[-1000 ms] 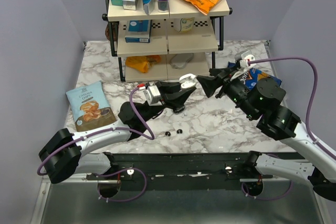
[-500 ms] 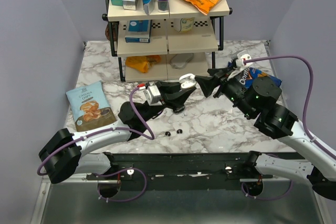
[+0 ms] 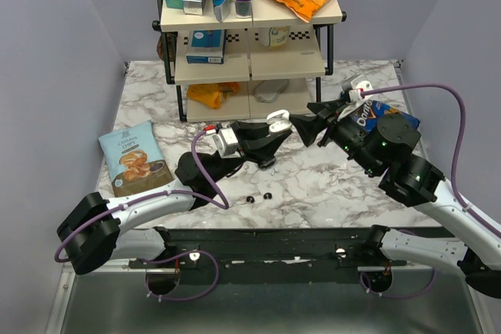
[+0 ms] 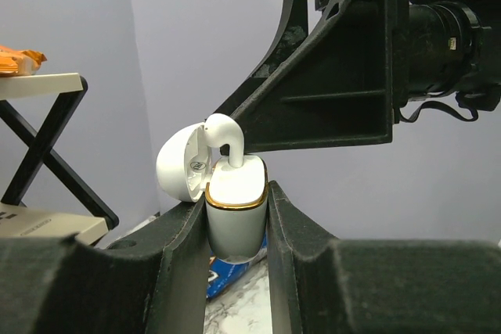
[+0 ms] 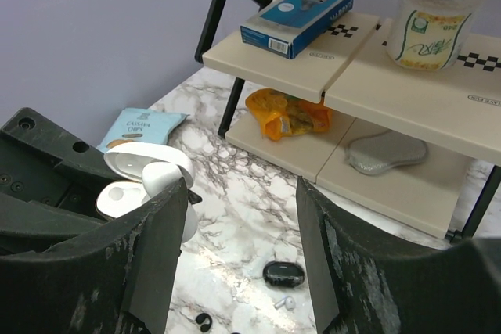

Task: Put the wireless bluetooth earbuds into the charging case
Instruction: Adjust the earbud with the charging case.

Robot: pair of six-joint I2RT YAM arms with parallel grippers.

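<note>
My left gripper (image 4: 237,234) is shut on a white charging case (image 4: 237,209) and holds it upright above the table, lid (image 4: 180,168) open. A white earbud (image 4: 223,138) stands in it, stem down. My right gripper (image 5: 239,193) is open and empty, its left finger right beside that earbud (image 5: 160,180). In the top view the two grippers (image 3: 275,129) (image 3: 300,126) meet tip to tip. On the table below lie a small black oval case (image 5: 283,274), a loose white earbud (image 5: 284,302) beside it, and two tiny black buds (image 3: 250,199) (image 3: 268,195).
A shelf rack (image 3: 250,68) stands at the back with boxes, a chip bag, a paper roll (image 5: 429,13) and a pale grey oval thing (image 5: 385,152). A cassava chips bag (image 3: 133,158) lies at left; a blue snack bag (image 3: 374,115) lies under my right arm.
My right gripper has edged a little left, closer to the white case in my left gripper. The left arm has barely moved.
</note>
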